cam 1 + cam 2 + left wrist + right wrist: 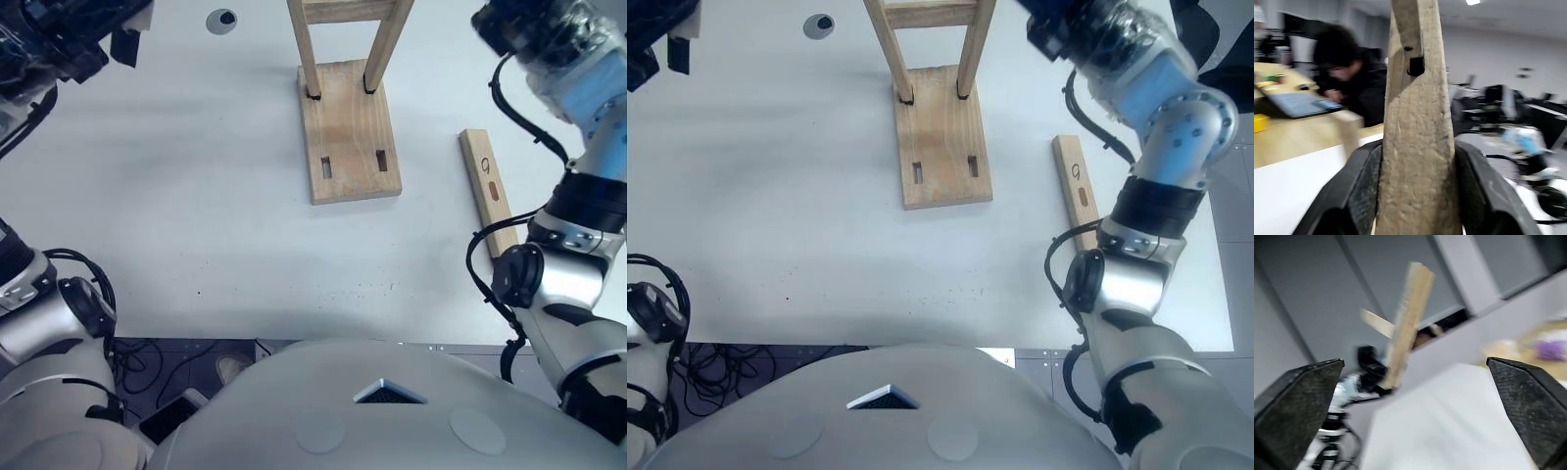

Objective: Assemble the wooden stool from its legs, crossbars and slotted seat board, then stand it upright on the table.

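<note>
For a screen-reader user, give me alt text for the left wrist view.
A wooden piece is clamped between the two black fingers of the left gripper, a dark notch near its far end. A blurred office lies behind.

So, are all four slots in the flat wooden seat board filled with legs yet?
No, the seat board has its two near slots empty; only the far two hold upright wooden legs.

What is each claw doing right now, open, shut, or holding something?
Left claw: closed on a wooden piece.
Right claw: open, holding nothing.
</note>
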